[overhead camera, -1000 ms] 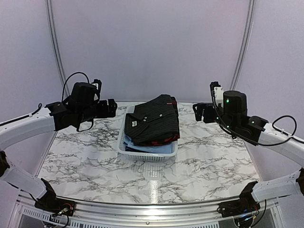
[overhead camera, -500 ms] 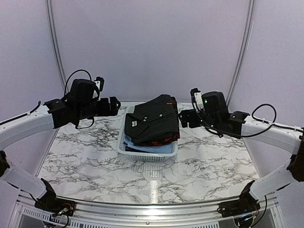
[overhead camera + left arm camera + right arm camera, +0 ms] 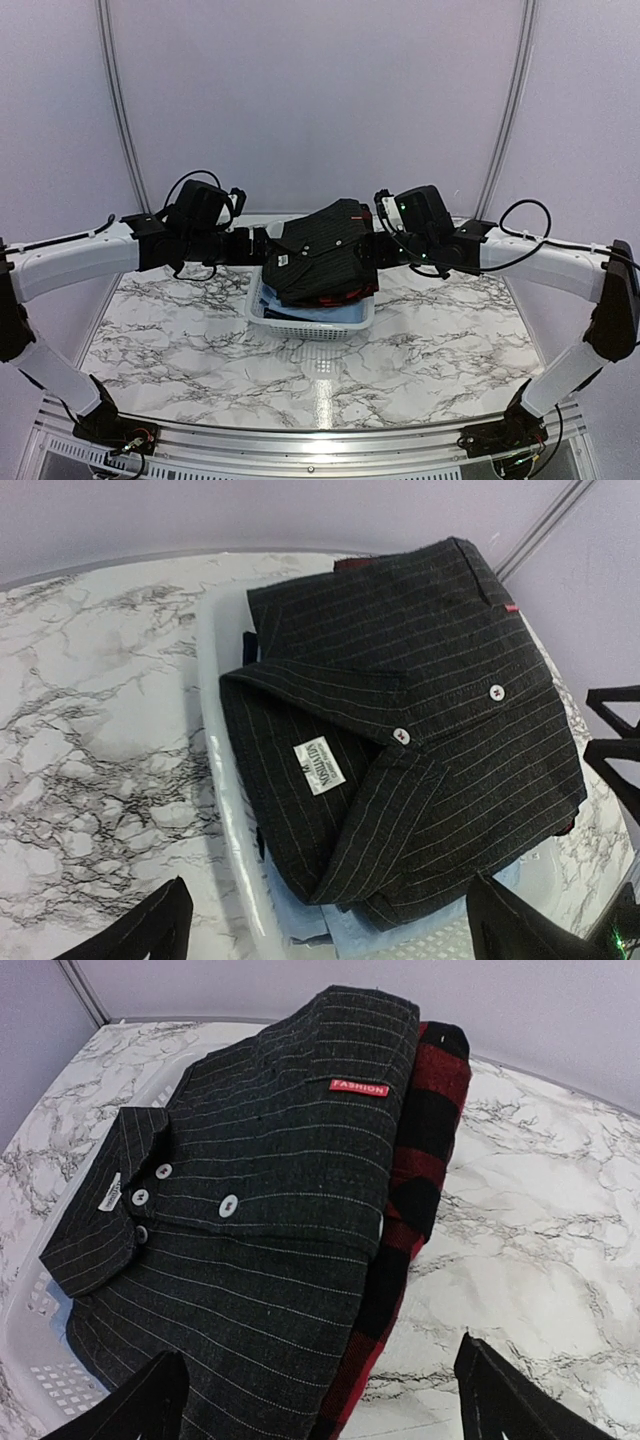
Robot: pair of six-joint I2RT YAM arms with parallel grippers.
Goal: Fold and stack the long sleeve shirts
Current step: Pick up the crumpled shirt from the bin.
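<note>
**Top view.** A white plastic lattice basket (image 3: pixel 310 325) sits on a marble-patterned table (image 3: pixel 180 330), midway between the side edges and nearer the far edge. A folded black pinstriped button-up shirt (image 3: pixel 325 250) tops the heap inside it and overhangs the rim, with pale blue cloth (image 3: pixel 320 312) underneath. The left gripper (image 3: pixel 255 243) reaches in at the shirt's left side and the right gripper (image 3: pixel 372 250) at its right. The two are close across one small pile, so they could knock together. The light basket could also slide or tip if cloth snags on its rim. This view does not show whether either gripper touches the cloth.

**Left wrist view.** The black shirt fills the middle and right of the frame, collar at the lower left. A lift from this side alone would probably let the fold fall open. The left gripper's fingers (image 3: pixel 150 930) appear only as dark tips in the bottom corners. They are spread wide, holding nothing and touching nothing that shows.

**Right wrist view.** A red-and-black checked shirt (image 3: pixel 425 1150) lies directly under the black one and peeps out along its right edge. A bite at that edge could easily take both shirts at once. The right gripper's fingers (image 3: pixel 140 1400) also stand wide apart in the bottom corners, empty, with the shirts between them.
</note>
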